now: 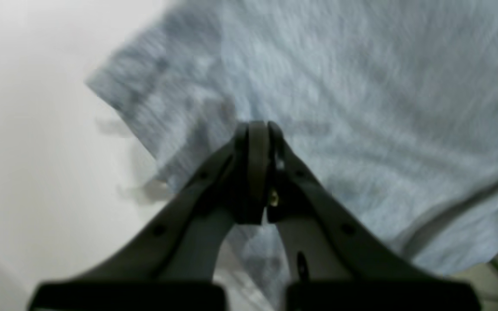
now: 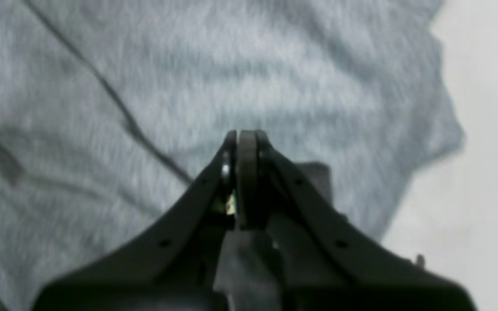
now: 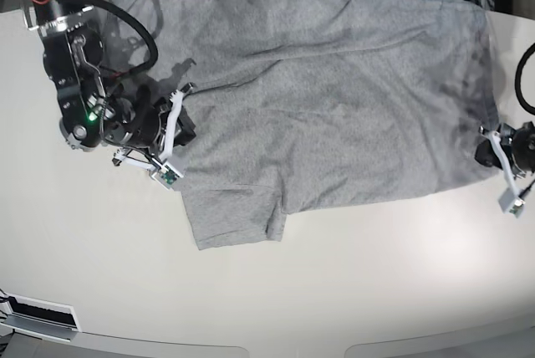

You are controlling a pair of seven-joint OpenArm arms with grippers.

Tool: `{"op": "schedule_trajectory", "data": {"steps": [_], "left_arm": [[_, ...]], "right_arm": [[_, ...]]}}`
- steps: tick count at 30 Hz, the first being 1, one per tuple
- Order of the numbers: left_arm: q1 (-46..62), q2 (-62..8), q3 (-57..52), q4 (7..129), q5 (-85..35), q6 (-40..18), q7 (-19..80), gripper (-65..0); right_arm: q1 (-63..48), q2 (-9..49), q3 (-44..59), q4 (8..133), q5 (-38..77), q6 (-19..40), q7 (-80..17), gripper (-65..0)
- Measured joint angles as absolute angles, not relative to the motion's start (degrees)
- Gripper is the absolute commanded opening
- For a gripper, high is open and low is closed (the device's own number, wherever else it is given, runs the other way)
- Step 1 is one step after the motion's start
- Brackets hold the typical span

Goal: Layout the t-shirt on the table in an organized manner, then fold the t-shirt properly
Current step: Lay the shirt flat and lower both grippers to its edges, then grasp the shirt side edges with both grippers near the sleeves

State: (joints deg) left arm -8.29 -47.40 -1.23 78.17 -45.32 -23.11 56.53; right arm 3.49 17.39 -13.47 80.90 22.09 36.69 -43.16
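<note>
t-shirt point(image 3: 334, 99) lay spread, plain grey side up, over the table point(image 3: 334, 291) from 9 to 3 o'clock | left gripper point(image 1: 257, 129) fingers pressed together above the cloth near its 3 o'clock edge | right gripper point(image 2: 242, 136) fingers together over the 9 o'clock side

the base view looked straight down from high up; both wrist views sat close, sharing the heather-grey cotton t-shirt point(image 3: 334, 99).
</note>
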Motion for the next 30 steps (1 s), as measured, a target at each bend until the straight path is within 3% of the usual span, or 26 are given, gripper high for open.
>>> {"op": "schedule_trajectory", "data": {"steps": [4, 15, 20, 25, 30], "left_arm": [[-8.38, -46.28, -4.29, 78.17, -46.30, -24.45, 56.40, -65.0], [-7.75, -45.87, -4.23, 77.71, -46.33, -24.40, 56.55, -65.0], [-6.70, -45.87, -4.25, 77.69, -46.48, -26.11, 56.73, -65.0], [-6.70, -44.47, -4.25, 77.69, -46.68, -25.67, 56.88, -65.0], [-5.80, -40.60, -4.25, 77.69, -46.04, -21.19, 57.04, -65.0]], "right_arm": [[6.44, 16.95, -13.47, 73.49, 19.59, 38.13, -41.95, -65.0], [7.53, 16.34, -13.41, 70.06, 14.63, 13.80, -42.09, -65.0], [7.62, 16.49, -13.41, 70.06, 12.53, 5.50, -43.27, -65.0], [7.62, 16.32, -12.36, 70.06, 8.36, 0.10, -45.74, -65.0], [7.38, 16.29, -6.46, 69.93, 8.32, 1.85, -46.83, -65.0]]}}
